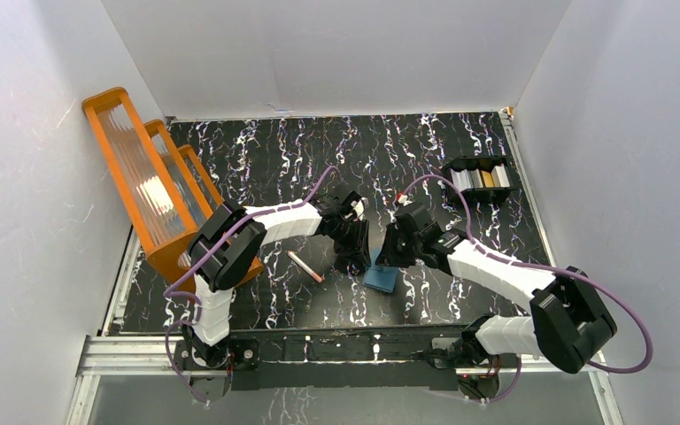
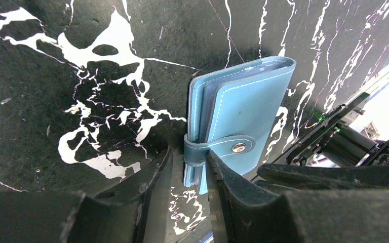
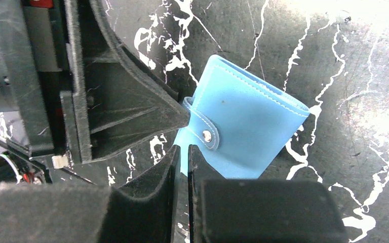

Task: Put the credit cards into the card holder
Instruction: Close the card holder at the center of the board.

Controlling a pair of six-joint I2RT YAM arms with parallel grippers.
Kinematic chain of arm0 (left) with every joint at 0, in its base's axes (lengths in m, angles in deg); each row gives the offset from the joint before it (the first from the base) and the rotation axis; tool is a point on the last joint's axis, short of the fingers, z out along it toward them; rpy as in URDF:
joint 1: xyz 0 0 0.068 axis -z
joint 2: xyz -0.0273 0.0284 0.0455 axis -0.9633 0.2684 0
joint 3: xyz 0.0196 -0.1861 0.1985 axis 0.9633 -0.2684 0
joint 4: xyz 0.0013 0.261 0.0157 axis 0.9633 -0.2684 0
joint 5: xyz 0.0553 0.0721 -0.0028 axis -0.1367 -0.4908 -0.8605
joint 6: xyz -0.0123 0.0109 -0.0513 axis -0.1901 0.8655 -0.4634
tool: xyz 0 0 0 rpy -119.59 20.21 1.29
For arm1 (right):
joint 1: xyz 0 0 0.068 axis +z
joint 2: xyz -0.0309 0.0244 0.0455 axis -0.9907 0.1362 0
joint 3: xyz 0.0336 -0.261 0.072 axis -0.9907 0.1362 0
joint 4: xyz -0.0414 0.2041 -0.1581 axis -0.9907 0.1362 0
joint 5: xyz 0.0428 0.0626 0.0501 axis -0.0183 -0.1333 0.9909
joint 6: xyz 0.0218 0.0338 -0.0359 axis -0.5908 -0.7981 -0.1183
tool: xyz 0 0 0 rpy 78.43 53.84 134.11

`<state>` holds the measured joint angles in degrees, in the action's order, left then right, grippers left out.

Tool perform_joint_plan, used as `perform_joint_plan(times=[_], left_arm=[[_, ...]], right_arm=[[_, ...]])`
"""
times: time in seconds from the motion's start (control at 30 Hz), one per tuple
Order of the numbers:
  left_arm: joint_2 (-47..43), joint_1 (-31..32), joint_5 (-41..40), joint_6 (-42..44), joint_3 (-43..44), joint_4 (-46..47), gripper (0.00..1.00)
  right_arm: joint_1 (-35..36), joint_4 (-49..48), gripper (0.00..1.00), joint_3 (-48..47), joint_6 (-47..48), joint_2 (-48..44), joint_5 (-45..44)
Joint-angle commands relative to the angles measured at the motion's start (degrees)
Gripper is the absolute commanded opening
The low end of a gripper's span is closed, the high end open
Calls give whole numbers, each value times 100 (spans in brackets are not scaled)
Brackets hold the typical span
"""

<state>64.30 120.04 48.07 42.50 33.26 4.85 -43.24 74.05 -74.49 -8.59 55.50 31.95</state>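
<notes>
The teal-blue card holder (image 1: 381, 280) lies closed and snapped on the black marbled mat between both arms. My left gripper (image 1: 354, 257) is open and straddles its snap-tab edge (image 2: 188, 154). Its right finger (image 2: 223, 192) touches the strap, and its left finger (image 2: 152, 192) stands a little off the edge. My right gripper (image 3: 183, 148) is nearly closed, holding nothing, its tips over the cover's lower corner just below the snap (image 3: 207, 135). The credit cards (image 1: 487, 178), orange-gold and silver-grey, stand in the black tray (image 1: 460, 164) at the back right.
A big orange ribbed rack (image 1: 146, 181) stands along the left edge. A thin pink-brown stick (image 1: 305, 266) lies just left of my left gripper. White walls enclose the table on three sides.
</notes>
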Motion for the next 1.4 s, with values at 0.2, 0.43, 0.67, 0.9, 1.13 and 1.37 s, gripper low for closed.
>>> perform_joint_plan(times=[0.2, 0.43, 0.67, 0.9, 1.13, 1.37], left_arm=[[186, 76, -401, 92, -13, -306, 30], [187, 83, -402, 84, -6, -298, 30], [174, 97, -393, 84, 8, -297, 30], [160, 92, -393, 80, 6, -303, 30], [126, 95, -402, 68, -3, -297, 30], [109, 101, -389, 58, 0, -300, 30]], right_arm=[[74, -37, 18, -216, -3, 286, -384], [83, -58, 18, -202, 19, 380, -396], [113, -33, 18, -188, 81, 487, -477], [131, 71, 15, -214, 181, 572, -622], [142, 212, 15, -263, 250, 644, -761], [167, 260, 15, -300, 298, 746, -805]])
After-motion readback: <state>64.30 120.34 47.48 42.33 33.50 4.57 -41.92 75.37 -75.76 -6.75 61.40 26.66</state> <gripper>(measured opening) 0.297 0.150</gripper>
